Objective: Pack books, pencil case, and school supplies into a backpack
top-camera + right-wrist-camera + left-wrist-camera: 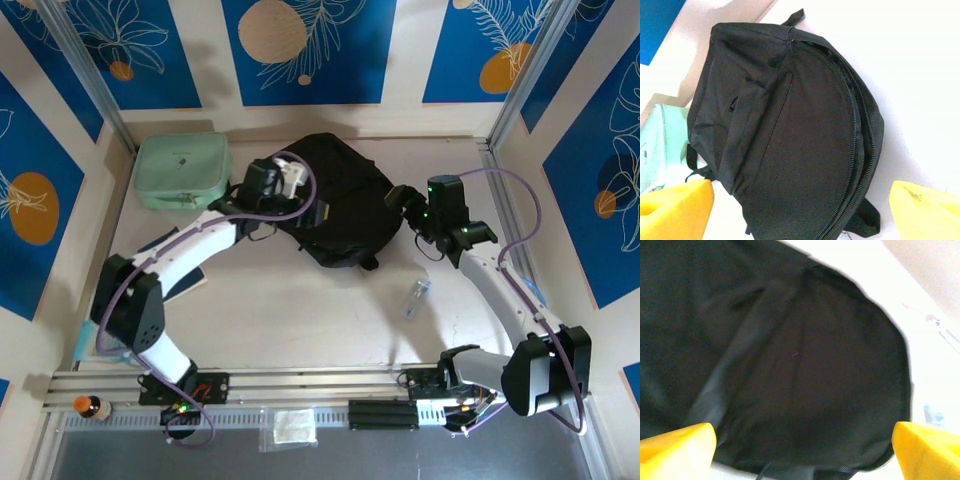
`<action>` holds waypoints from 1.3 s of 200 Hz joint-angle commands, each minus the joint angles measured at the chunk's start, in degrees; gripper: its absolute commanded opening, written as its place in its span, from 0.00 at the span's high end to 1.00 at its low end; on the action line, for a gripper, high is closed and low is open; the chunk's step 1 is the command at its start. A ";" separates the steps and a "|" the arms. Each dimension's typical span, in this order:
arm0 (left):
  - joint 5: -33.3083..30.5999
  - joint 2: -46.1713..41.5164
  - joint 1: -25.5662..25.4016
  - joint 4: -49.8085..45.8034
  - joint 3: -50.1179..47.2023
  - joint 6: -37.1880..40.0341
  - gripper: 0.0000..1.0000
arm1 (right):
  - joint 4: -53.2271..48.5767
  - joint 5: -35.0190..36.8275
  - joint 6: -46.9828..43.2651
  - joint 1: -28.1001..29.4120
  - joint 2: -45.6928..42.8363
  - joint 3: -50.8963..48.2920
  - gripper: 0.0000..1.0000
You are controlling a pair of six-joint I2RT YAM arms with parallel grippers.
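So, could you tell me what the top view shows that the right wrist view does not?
Top view: the left arm, the right arm, and the clear piece on the table right of the backpack. Right wrist view: the zip teeth along the backpack's curve, and yellow fingers. Both: the backpack and the mint case.

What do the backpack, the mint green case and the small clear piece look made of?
Backpack: soft matte black woven fabric; it creases and sags, with a toothed zip. Mint green case: probably smooth fabric or faux leather; rounded corners, seam along the side. Clear piece: likely hard transparent plastic; the table shows through, too small to be sure.
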 commanded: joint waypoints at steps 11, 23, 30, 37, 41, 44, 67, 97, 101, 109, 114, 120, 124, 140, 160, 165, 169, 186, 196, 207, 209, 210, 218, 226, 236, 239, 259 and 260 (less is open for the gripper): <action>-7.66 -7.30 8.31 -4.41 -8.79 -7.21 0.04 | -0.50 1.24 -4.02 3.25 3.42 4.17 0.01; -10.25 -9.50 11.51 -5.95 -11.96 -7.86 0.00 | -0.28 1.18 -4.36 4.35 4.76 5.04 0.00; -12.01 -10.59 13.42 -6.62 -13.61 -8.29 0.00 | -0.15 1.01 -4.45 4.92 5.44 5.49 0.00; -13.29 -11.41 15.50 -7.38 -15.12 -8.87 0.00 | 0.03 0.91 -4.67 5.41 5.99 5.79 0.00; -13.67 -11.70 16.75 -7.55 -15.88 -9.22 0.00 | 0.21 0.78 -4.79 5.76 6.28 5.96 0.00; -13.81 -11.88 17.74 -7.77 -16.44 -9.49 0.00 | 0.25 0.72 -4.81 5.84 6.47 6.13 0.00; -14.03 -12.21 24.96 -8.24 -20.01 -12.94 0.00 | 0.38 0.39 -5.14 6.96 7.72 6.95 0.00; -12.67 -11.77 30.64 -4.65 -24.27 -16.51 0.00 | 0.47 0.20 -4.67 7.49 8.29 6.96 0.00; -12.40 -11.42 31.15 -4.21 -24.62 -16.88 0.00 | 0.47 0.16 -4.58 7.51 8.29 6.96 0.00; -11.94 -10.64 31.93 -3.69 -25.03 -17.43 0.00 | 0.39 0.12 -4.48 7.51 8.30 6.87 0.01; -11.59 -10.06 32.48 -3.61 -25.15 -17.60 0.00 | 0.39 0.12 -4.47 7.57 8.25 6.87 0.01; -11.31 -9.32 32.90 -3.60 -25.16 -17.75 0.00 | 0.30 0.06 -4.47 7.51 8.31 6.79 0.01; -11.17 -8.72 33.11 -3.61 -25.21 -17.75 0.00 | 0.30 0.19 -4.47 7.51 8.30 6.78 0.01; -10.36 -6.70 33.64 -3.43 -25.19 -17.61 0.00 | 0.03 0.21 -4.48 7.51 8.31 6.78 0.02; -9.13 -4.74 33.60 -3.60 -25.06 -17.21 0.01 | -0.06 0.29 -4.49 7.51 8.18 6.70 0.02; -8.66 -4.44 33.63 -3.60 -25.14 -17.13 0.01 | -0.12 0.34 -4.47 7.52 8.25 6.61 0.02; -8.34 -4.18 33.54 -3.48 -25.34 -17.14 0.01 | -0.08 0.34 -4.43 7.51 8.20 6.61 0.02; -7.59 -3.30 33.55 -3.73 -26.25 -17.32 0.02 | -0.14 0.38 -4.39 7.52 8.44 6.70 0.03; -6.57 -3.03 33.37 -3.63 -26.96 -17.32 0.03 | -0.14 0.38 -4.30 7.51 8.63 6.78 0.03; -5.16 -2.85 32.93 -3.50 -27.96 -17.73 0.03 | -0.06 0.38 -4.23 7.51 8.85 6.87 0.03; -4.90 -2.81 32.83 -3.51 -28.11 -17.88 0.04 | -0.08 0.38 -4.17 7.51 8.84 6.87 0.03; -4.71 -2.81 32.75 -3.47 -28.21 -17.99 0.04 | -0.07 0.38 -4.14 7.51 8.92 6.87 0.03; -3.30 -2.65 32.11 -3.44 -28.69 -18.74 0.04 | 0.10 0.34 -4.12 7.51 9.13 6.87 0.03; -1.82 -2.57 31.21 -3.58 -29.05 -19.96 0.05 | 0.25 0.23 -3.93 7.51 9.37 6.95 0.03; -0.25 -2.69 29.65 -3.20 -29.80 -22.29 0.05 | 0.30 -0.01 -3.81 7.51 9.83 7.09 0.03; 0.11 -2.83 28.96 -2.86 -30.09 -23.23 0.05 | 0.37 -0.08 -3.77 7.51 9.97 7.13 0.03; 1.56 -3.48 22.42 -0.01 -32.53 -31.00 0.05 | 0.56 -0.47 -3.78 7.60 10.80 7.55 0.04; 1.60 -3.49 22.01 0.13 -32.62 -31.54 0.05 | 0.56 -0.48 -3.73 7.60 10.87 7.56 0.04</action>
